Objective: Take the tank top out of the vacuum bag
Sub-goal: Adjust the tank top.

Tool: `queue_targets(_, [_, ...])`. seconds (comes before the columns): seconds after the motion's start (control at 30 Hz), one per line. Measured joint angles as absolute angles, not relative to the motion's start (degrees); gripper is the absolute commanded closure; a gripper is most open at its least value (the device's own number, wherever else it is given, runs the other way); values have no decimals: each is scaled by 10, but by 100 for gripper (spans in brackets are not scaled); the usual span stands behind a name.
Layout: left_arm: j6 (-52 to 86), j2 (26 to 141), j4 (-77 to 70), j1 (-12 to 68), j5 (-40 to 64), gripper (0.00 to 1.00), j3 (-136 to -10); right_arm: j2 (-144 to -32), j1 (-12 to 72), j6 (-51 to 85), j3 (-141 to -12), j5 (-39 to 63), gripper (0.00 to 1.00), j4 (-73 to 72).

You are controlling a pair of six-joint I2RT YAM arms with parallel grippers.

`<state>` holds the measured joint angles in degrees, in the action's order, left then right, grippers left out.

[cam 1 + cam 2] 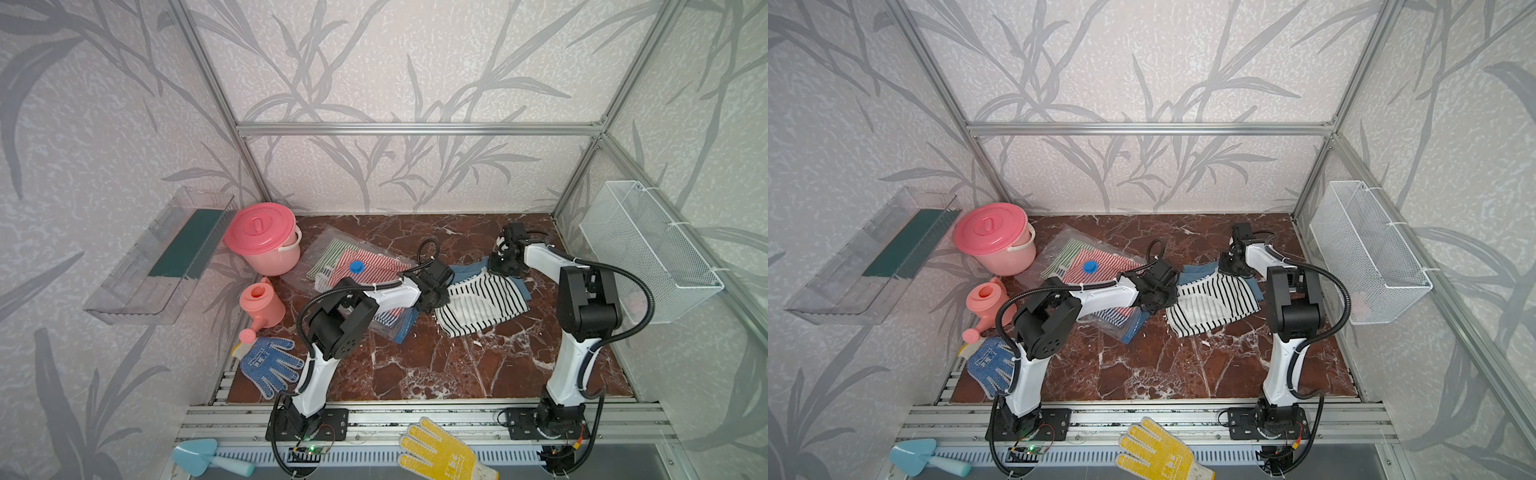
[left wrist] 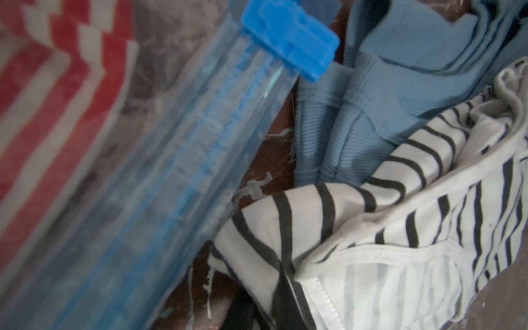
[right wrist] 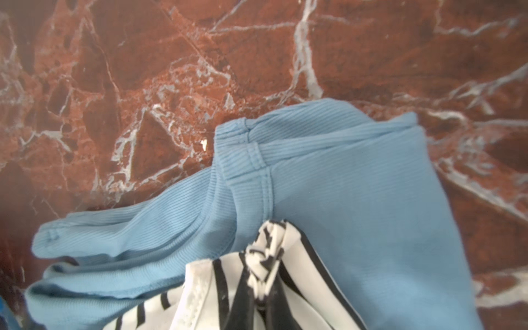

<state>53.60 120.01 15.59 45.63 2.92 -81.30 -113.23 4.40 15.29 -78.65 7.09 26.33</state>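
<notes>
The vacuum bag (image 1: 316,245) lies at the back left of the marble table with striped clothes inside and a round blue valve cap (image 1: 356,266) on top. Its blue zip strip (image 2: 200,160) and slider clip (image 2: 291,40) fill the left wrist view. The black-and-white striped tank top (image 1: 482,305) lies on the table just right of the bag, over a blue ribbed garment (image 3: 343,200). My left gripper (image 1: 436,301) is shut on the tank top's edge nearest the bag. My right gripper (image 1: 500,266) is shut on a bunched fold (image 3: 265,257) at its far edge.
A lidded pink bucket (image 1: 262,237) and a pink watering can (image 1: 262,305) stand left of the bag. A blue glove (image 1: 270,365), a yellow glove (image 1: 440,453) and a blue trowel (image 1: 199,457) lie at the front. A white wire basket (image 1: 648,249) hangs on the right wall.
</notes>
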Motion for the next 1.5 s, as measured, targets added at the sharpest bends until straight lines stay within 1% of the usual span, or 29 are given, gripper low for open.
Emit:
queue_targets(0.37, [511, 1197, 168, 456, 13, 100, -820, -1075, 44, 172, -758, 80, 100, 258])
queue_targets(0.67, [479, 1159, 192, 457, -18, 100, -840, -1032, 44, 190, -756, 76, 100, 258])
queue_targets(1.1, [445, 1167, 225, 457, -28, 100, -942, -1029, 44, 202, -761, 29, 100, 258])
queue_targets(1.5, [430, 1208, 255, 456, -31, 100, -1005, -1036, 36, 202, -815, 6, 100, 263])
